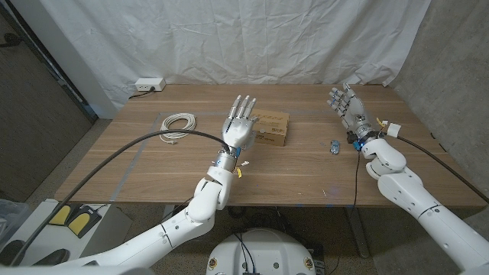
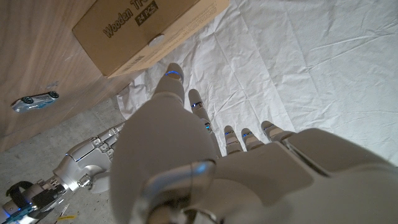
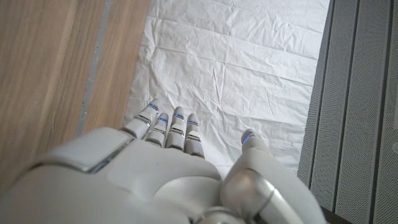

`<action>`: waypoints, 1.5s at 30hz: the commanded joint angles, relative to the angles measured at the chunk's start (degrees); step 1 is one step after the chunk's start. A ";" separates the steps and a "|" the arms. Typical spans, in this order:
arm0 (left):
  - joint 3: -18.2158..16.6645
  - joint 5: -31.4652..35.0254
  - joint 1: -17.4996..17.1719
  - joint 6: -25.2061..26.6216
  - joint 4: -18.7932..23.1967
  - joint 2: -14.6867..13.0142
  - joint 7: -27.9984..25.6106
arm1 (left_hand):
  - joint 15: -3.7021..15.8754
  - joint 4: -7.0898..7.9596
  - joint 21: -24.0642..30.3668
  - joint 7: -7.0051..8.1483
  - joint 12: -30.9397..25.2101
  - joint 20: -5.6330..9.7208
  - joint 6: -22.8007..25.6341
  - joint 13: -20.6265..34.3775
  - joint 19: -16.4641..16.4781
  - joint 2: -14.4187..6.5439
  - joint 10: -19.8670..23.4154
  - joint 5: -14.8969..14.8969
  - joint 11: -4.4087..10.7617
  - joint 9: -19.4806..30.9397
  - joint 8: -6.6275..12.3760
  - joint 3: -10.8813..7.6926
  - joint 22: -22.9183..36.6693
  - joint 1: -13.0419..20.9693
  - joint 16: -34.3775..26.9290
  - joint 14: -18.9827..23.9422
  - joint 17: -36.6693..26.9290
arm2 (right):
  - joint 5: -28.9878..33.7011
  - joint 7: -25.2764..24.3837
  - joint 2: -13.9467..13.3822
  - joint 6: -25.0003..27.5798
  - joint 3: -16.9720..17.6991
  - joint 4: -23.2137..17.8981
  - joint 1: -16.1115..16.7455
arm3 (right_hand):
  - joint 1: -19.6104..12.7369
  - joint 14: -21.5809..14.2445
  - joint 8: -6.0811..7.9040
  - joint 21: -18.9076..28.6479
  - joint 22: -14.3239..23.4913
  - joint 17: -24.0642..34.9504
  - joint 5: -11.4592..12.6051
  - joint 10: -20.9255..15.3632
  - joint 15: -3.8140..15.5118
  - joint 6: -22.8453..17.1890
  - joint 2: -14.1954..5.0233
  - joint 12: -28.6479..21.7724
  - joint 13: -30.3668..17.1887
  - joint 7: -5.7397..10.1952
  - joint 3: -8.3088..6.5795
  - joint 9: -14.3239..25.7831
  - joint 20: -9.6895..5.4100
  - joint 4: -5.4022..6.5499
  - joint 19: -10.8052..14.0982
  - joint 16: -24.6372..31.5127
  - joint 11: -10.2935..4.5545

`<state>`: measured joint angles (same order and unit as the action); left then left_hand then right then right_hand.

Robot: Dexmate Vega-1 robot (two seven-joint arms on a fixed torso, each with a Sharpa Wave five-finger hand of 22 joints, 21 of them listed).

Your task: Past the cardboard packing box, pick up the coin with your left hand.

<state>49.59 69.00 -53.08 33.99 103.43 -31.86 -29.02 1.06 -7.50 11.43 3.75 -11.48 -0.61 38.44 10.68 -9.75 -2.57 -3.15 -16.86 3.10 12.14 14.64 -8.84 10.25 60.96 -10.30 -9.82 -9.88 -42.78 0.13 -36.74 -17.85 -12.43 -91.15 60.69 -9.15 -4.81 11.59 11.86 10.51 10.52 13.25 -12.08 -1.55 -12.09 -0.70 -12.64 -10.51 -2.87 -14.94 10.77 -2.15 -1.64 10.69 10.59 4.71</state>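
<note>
Both hands hold nothing. The left hand (image 1: 239, 128) hangs over the middle of the table (image 1: 153, 172) with its fingers straight and apart, tips pointing to the back of the table, past the left end of the cardboard box (image 1: 269, 127). That reads as an approach pose: it must get beyond the box, so the fingers stay open for now. The coin, the thing to be picked up, I cannot make out; it is probably on the far side of the box, hidden or too small to tell. A small blue toy car (image 1: 335, 146) lies well to the box's right, near the right hand (image 1: 348, 109), which stands upright with fingers spread, seemingly parked out of the way. A coiled white cable (image 1: 178, 124) lies off to the left.
</note>
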 commanded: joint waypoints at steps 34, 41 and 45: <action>4.56 -3.02 5.38 1.70 -5.78 1.75 2.37 | 0.69 0.15 -0.11 -0.16 0.13 0.64 1.74 -0.04 -1.82 0.09 -1.15 0.69 0.43 0.18 0.04 0.89 0.28 1.39 0.03 -1.47 -0.20 | -0.89 0.78 0.50 -0.86 0.93 0.49 0.80 | 0.13 -0.19 -0.17 -0.11 0.22 0.33 0.37 -0.47 -0.32 -0.32 -0.12 0.30 -0.10 -0.08 0.38 0.12 -1.04 -0.06 0.05 0.27 -0.04; 4.56 -3.87 5.41 1.66 -5.96 1.75 2.25 | 0.67 0.17 -0.06 -0.22 0.10 0.72 1.88 -0.03 -1.92 0.25 -1.25 0.72 0.47 0.22 -0.01 1.10 0.29 1.46 -0.01 -1.58 -0.23 | -0.66 0.88 0.70 -0.81 0.57 0.80 0.14 | 0.14 -0.20 -0.18 -0.10 0.22 0.33 0.37 -0.45 -0.31 -0.30 -0.15 0.32 -0.10 -0.07 0.41 0.12 -1.04 -0.08 0.05 0.27 -0.03; 4.75 -4.43 5.51 1.41 -6.19 1.92 2.20 | 0.64 0.20 -0.04 -0.26 0.08 0.64 1.92 -0.03 -1.96 0.28 -1.29 0.71 0.51 0.24 -0.03 1.18 0.30 1.49 -0.03 -1.62 -0.24 | -0.57 0.88 0.85 -0.98 0.47 0.99 -0.04 | 0.14 -0.18 -0.17 -0.10 0.22 0.32 0.38 -0.45 -0.32 -0.33 -0.16 0.32 -0.10 -0.09 0.41 0.12 -1.02 -0.09 0.05 0.26 -0.04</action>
<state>54.08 65.88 -47.77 35.76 97.76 -30.03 -26.32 1.34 -7.36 11.43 3.68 -11.48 -0.07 40.15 10.68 -9.84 -2.50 -3.74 -16.43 3.70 12.13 14.64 -7.74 10.25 61.93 -10.30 -10.11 -10.02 -43.67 0.82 -36.31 -18.79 -11.46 -90.84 61.49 -9.16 -4.81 11.59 11.86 10.51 10.52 13.25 -12.08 -1.54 -12.08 -0.70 -12.64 -10.51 -2.87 -14.55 10.77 -2.15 -1.72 10.69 10.59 4.70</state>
